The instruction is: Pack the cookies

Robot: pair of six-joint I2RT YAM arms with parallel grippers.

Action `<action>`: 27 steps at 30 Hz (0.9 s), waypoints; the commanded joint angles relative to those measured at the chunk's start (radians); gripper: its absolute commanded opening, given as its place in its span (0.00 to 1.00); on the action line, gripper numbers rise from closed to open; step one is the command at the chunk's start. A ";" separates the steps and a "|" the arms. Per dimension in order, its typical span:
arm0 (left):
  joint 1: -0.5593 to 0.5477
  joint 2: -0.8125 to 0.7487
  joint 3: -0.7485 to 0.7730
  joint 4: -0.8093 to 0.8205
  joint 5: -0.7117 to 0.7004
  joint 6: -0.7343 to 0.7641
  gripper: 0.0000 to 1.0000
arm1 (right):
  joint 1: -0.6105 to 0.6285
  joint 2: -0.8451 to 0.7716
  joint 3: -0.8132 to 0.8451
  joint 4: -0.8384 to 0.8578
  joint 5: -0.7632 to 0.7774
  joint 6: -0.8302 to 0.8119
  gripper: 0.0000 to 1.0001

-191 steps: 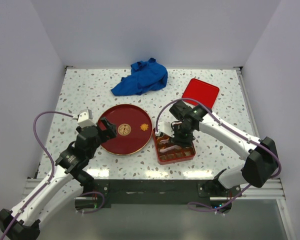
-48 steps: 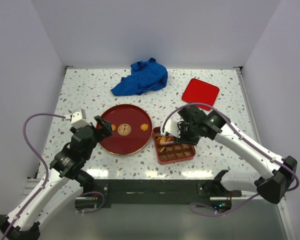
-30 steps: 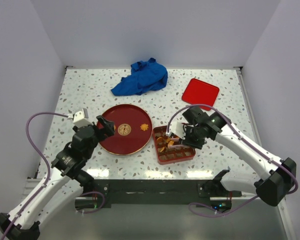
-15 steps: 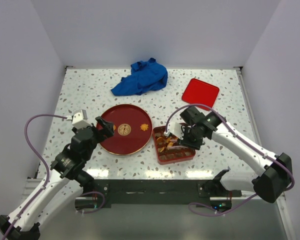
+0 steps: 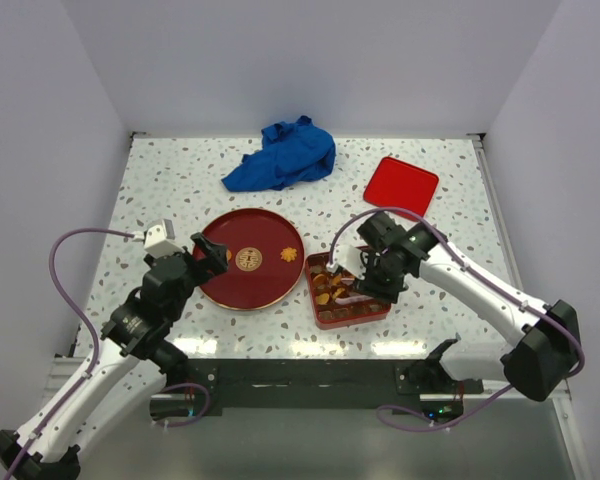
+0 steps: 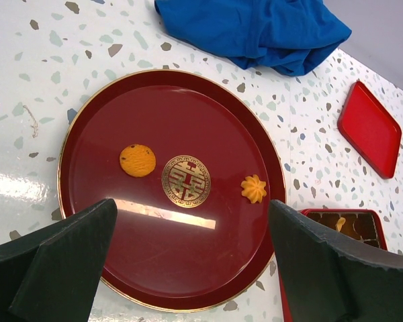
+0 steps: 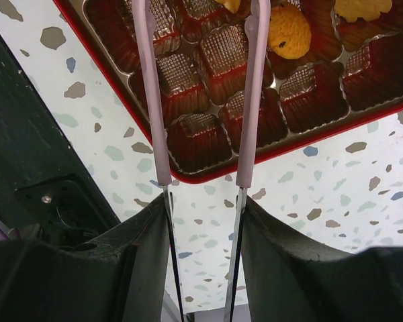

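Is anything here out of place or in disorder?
Only the blue cloth lies crumpled at the far side of the table, beyond the plate, apart from the packing. Nothing looks spilled or broken.

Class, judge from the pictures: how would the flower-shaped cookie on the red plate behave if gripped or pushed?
The flower-shaped cookie looks thin and ridged: probably stiff, yet crumbly under a hard squeeze. Lying flat on the glossy plate, it would likely slide, not roll, when pushed. Small against the plate, it is probably very light.
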 commanded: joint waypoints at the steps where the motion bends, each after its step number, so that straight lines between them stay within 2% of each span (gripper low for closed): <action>1: 0.001 -0.011 -0.005 0.016 -0.020 -0.005 1.00 | -0.004 0.012 0.065 0.019 -0.038 0.019 0.43; 12: 0.001 -0.021 -0.005 0.008 -0.026 -0.007 1.00 | -0.004 0.105 0.249 0.033 -0.104 0.001 0.35; 19: 0.001 -0.029 -0.002 0.000 -0.038 -0.005 1.00 | 0.083 0.308 0.421 0.135 -0.086 -0.009 0.35; 27: 0.001 -0.057 0.007 -0.046 -0.069 -0.013 1.00 | 0.203 0.639 0.644 0.246 -0.057 0.004 0.35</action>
